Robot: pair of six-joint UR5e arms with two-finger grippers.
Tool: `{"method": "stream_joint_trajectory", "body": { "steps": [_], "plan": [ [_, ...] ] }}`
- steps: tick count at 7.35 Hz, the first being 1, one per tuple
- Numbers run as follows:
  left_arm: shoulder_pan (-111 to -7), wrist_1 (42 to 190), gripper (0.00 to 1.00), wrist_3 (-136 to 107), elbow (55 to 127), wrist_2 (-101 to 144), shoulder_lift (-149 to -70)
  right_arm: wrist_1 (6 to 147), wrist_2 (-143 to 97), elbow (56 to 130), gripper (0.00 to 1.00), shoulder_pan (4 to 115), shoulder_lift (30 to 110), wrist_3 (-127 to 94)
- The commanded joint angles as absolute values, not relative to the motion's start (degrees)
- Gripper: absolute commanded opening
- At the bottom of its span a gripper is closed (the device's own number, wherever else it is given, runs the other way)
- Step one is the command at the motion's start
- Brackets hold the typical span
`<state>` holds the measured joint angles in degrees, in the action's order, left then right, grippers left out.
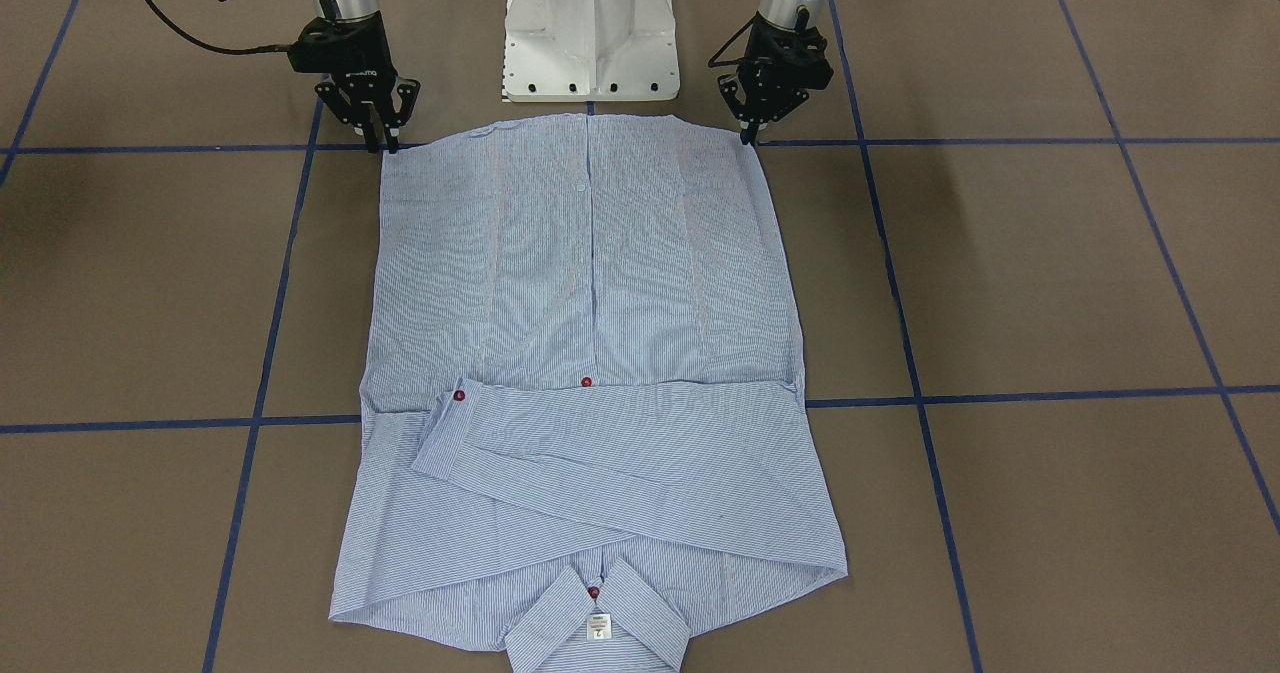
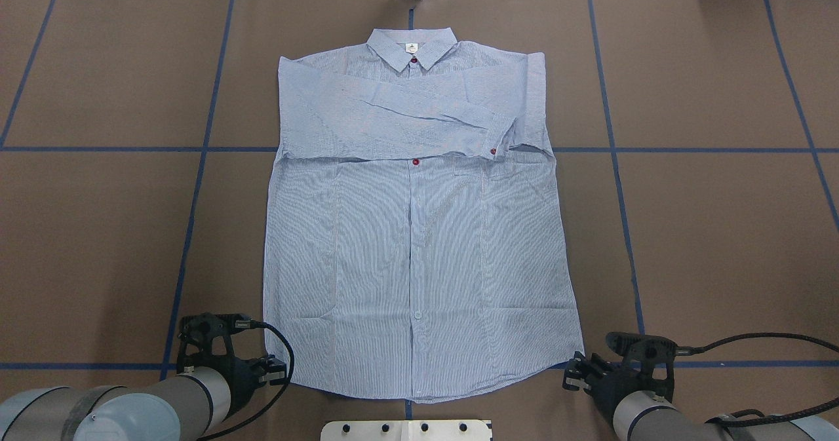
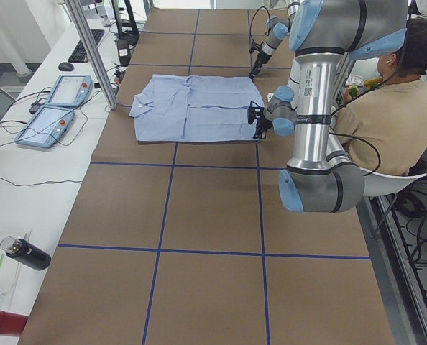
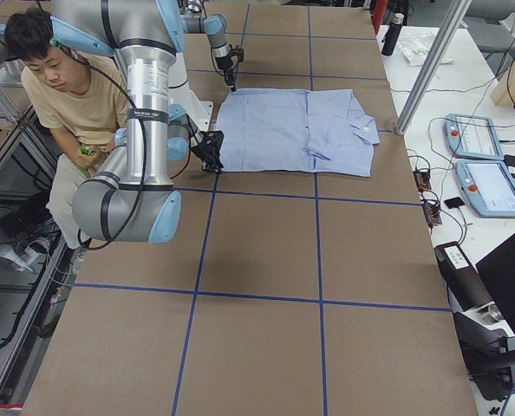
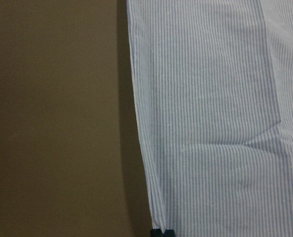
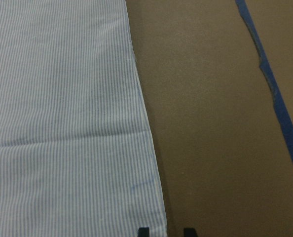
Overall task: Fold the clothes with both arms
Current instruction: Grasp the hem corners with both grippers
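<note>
The light blue striped shirt lies flat and front up on the brown table, collar far from me, both sleeves folded across the chest. My left gripper sits at the hem's left corner; in the left wrist view its tips are together on the shirt's edge. My right gripper sits at the hem's right corner; in the right wrist view its tips stand a little apart, astride the shirt's edge.
The white pedestal base stands just behind the hem. Blue tape lines cross the table. A seated person is behind the arms. Two control tablets and a dark bottle lie on the side bench.
</note>
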<state>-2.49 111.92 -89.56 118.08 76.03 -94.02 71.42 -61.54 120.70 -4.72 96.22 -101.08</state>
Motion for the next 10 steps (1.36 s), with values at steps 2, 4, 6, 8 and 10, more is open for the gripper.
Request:
{"method": "stream_joint_trajectory", "body": {
  "steps": [2,4,6,8,10],
  "plan": [
    [-2.5,111.9,0.00,-89.6,118.0,76.0,-94.0,71.5,-61.6,120.7,0.29,-4.5,95.3,-100.8],
    [-2.5,111.9,0.00,-89.6,118.0,76.0,-94.0,71.5,-61.6,120.6,0.29,-4.3,95.2,-100.5],
    [-2.5,111.9,0.00,-89.6,118.0,76.0,-94.0,71.5,-61.6,120.5,0.29,-3.8,95.3,-99.5],
    [-2.5,111.9,0.00,-89.6,118.0,76.1,-94.0,71.5,-61.5,120.1,0.29,-3.3,95.2,-97.9],
    [-2.6,111.9,0.00,-89.6,118.2,76.1,-94.0,71.5,-61.5,118.8,0.29,-3.3,93.0,-97.8]
  ]
}}
